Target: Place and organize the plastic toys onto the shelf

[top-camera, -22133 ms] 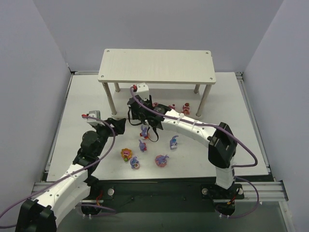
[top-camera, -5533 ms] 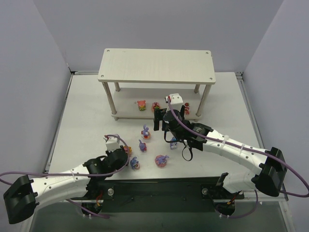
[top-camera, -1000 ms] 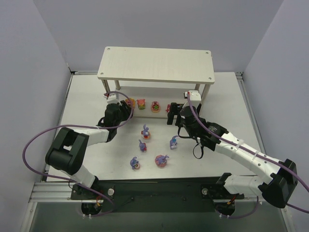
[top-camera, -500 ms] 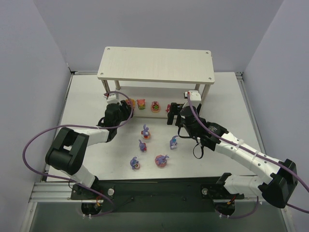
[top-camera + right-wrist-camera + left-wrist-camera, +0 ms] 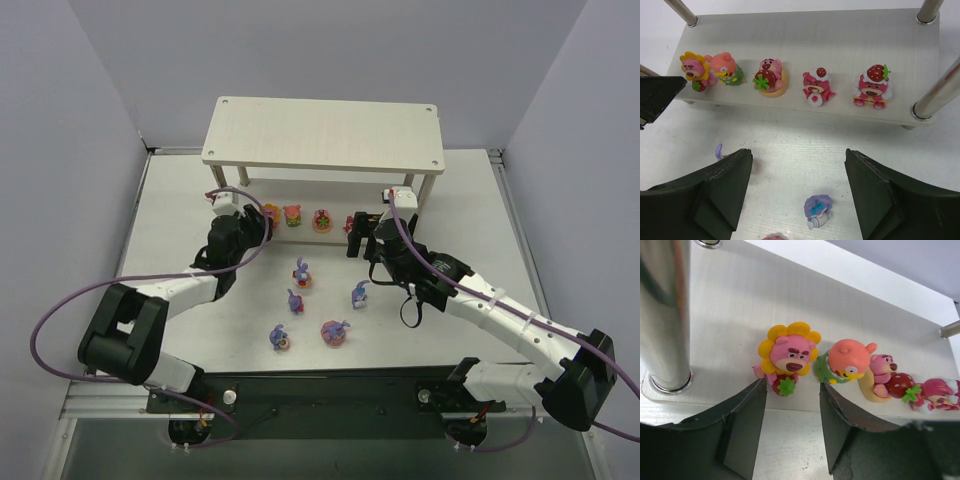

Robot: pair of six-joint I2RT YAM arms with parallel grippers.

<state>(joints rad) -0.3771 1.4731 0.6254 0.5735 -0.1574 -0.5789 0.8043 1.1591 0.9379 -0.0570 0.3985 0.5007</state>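
Now the left hand stands narrowly parted, sunflower toy free just beyond its fingertips.

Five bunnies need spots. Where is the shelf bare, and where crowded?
Bare: the whole top board, and the lower board's back strip behind the toys. Small gaps flank the cherry bear. Crowded: the front-left end, where the sunflower bear and orange toy huddle, the left gripper at them.
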